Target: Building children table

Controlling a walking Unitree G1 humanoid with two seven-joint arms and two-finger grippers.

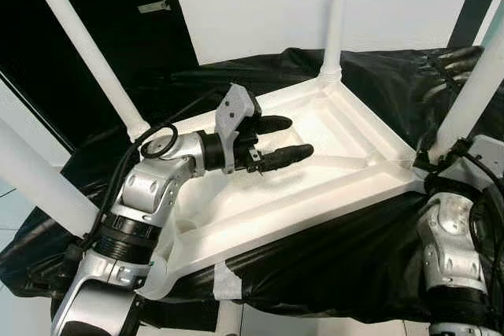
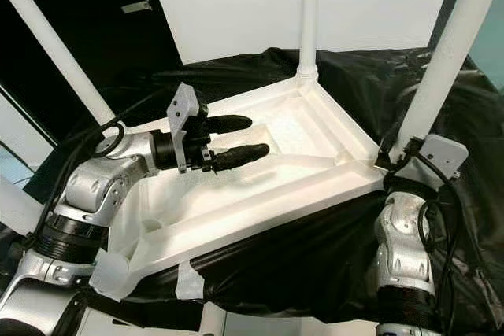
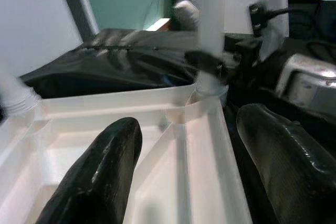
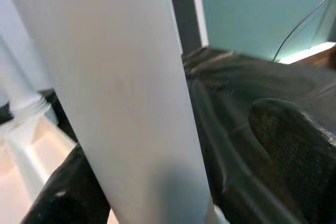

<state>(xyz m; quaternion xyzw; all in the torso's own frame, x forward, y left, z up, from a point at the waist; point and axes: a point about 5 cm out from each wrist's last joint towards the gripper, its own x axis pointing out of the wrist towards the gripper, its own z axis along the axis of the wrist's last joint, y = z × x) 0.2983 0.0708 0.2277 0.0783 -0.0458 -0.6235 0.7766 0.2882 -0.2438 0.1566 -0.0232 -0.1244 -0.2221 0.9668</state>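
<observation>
**Leg seating at risk: right-corner leg gripped low, left gripper idle over the underside**

On the black-covered work surface (image 1: 331, 265) the white tabletop (image 1: 315, 186) lay upside down, ribbed underside facing up, with white legs standing in its corners.

At the left, the near-left leg (image 1: 39, 182) and the far-left leg (image 1: 90, 53) stood upright. The left gripper (image 1: 276, 141) hung above the underside, jaws spread and holding nothing, its fingers (image 3: 100, 171) pointed across the ribs toward the right corner.

At centre, the far leg (image 1: 339, 13) stood upright in its socket.

At the right, the right gripper (image 4: 173, 182) was at the base of the right-corner leg (image 2: 437, 60), a finger (image 4: 294, 145) on each side of the tube. Whether the pads pressed the leg or merely flanked it could not be confirmed.

Judged risks: a sideways pull from so low a hold could lever the leg out of its socket or cross its thread. The tabletop was unrestrained and could slide on the slick covering. A sweep of the left gripper could strike a rib.
</observation>
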